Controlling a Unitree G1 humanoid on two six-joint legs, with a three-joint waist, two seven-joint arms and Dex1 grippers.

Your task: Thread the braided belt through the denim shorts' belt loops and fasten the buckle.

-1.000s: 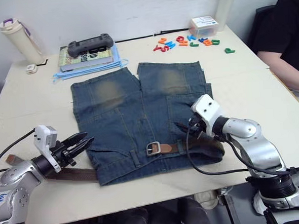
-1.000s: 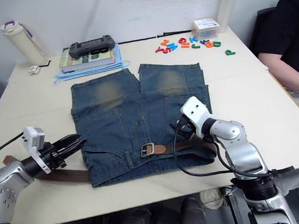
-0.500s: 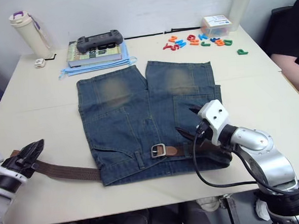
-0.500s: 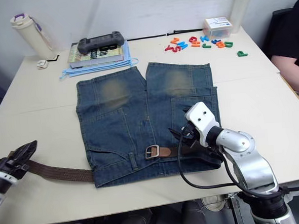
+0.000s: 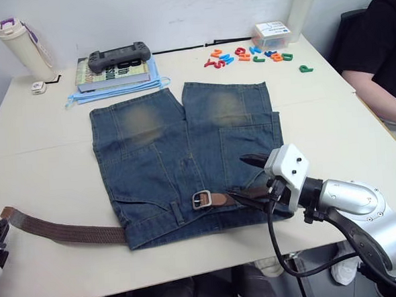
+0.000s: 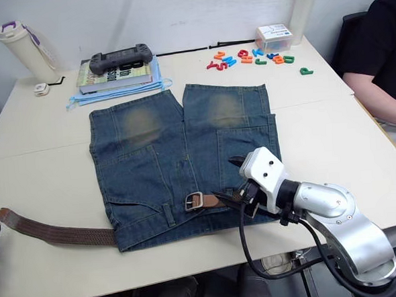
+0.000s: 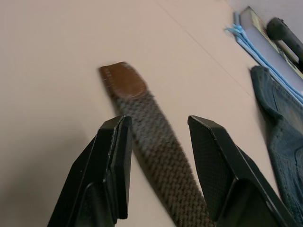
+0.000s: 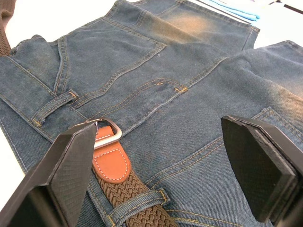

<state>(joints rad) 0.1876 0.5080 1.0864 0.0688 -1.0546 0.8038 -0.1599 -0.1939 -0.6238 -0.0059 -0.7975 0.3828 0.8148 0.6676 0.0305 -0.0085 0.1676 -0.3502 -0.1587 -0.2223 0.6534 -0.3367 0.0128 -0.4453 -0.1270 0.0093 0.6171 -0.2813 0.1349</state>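
Denim shorts (image 5: 182,159): flat on bench (image 5: 44,164)
Braided belt (image 5: 62,231): through near-side loops, buckle (image 5: 201,199) unfastened
Left gripper (image 7: 158,165): jaws apart, straddling belt tail
Right gripper (image 8: 165,165): jaws wide, empty, above buckle

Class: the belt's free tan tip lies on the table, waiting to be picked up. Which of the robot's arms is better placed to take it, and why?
Left. The open left gripper straddles the braided belt just behind its tan tip. The right gripper, also open, hovers over the denim shorts beside the buckle.
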